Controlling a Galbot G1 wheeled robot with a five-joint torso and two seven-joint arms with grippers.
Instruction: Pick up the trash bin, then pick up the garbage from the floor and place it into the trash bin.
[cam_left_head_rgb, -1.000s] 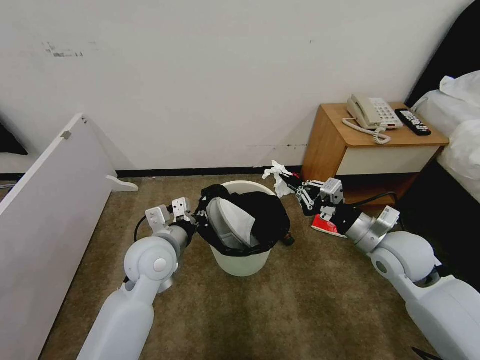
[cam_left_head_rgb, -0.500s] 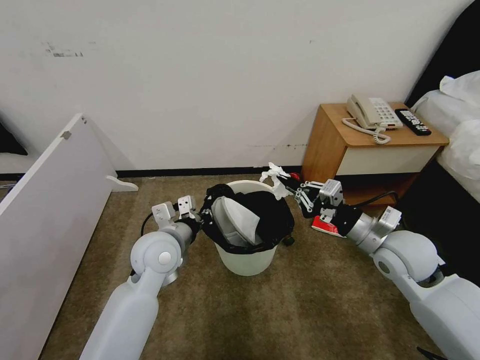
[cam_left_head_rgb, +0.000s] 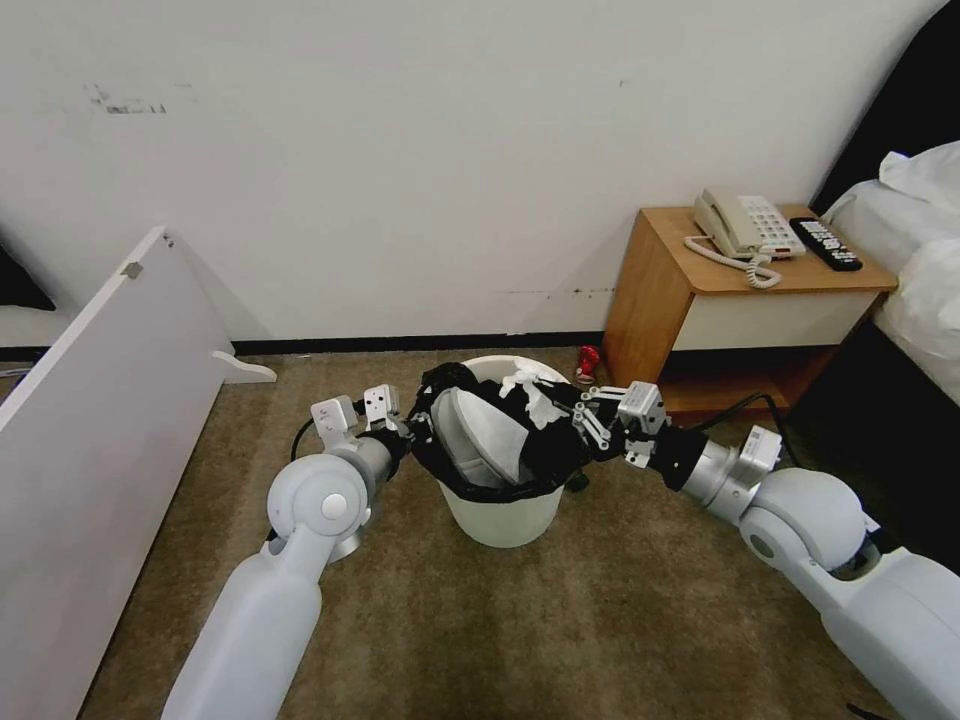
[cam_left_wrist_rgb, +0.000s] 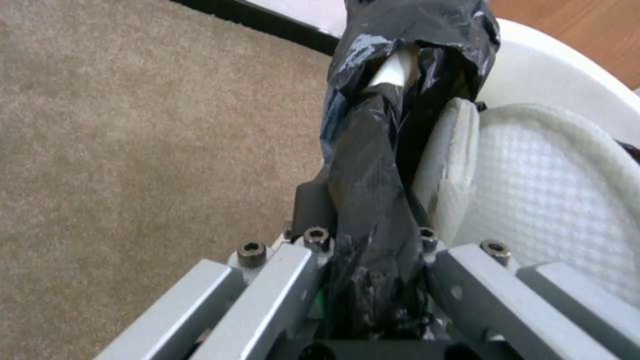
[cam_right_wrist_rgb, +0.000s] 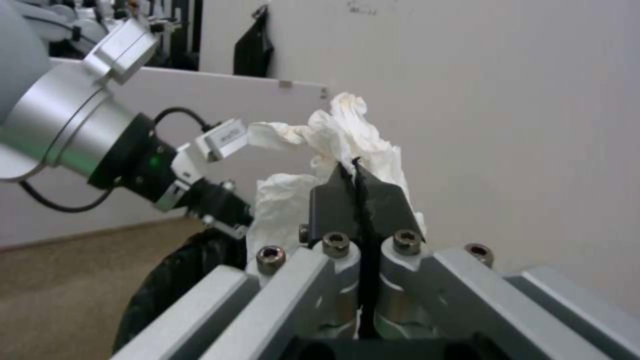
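Note:
The white trash bin (cam_left_head_rgb: 500, 515) with its black liner stands on the carpet in front of me. My left gripper (cam_left_head_rgb: 408, 437) is shut on the bin's near-left rim, and the left wrist view shows the crinkled black bag (cam_left_wrist_rgb: 370, 200) pinched between the jaws. A white slipper (cam_left_head_rgb: 478, 440) leans inside the bin (cam_left_wrist_rgb: 553, 65). My right gripper (cam_left_head_rgb: 558, 408) reaches in from the right, shut on a crumpled white tissue (cam_left_head_rgb: 530, 385) held over the bin's opening. In the right wrist view the tissue (cam_right_wrist_rgb: 347, 135) sticks out past the closed fingertips. A red can (cam_left_head_rgb: 587, 362) lies on the floor by the wall.
A wooden nightstand (cam_left_head_rgb: 660, 290) at the right carries a beige telephone (cam_left_head_rgb: 745, 225) and a black remote (cam_left_head_rgb: 825, 243). A bed (cam_left_head_rgb: 915, 250) is at the far right. A white board (cam_left_head_rgb: 100, 400) leans at the left. Open carpet lies in front of the bin.
My right gripper has carried the tissue leftward, from beside the bin's far-right rim to over its opening. The left arm and bin have shifted slightly right.

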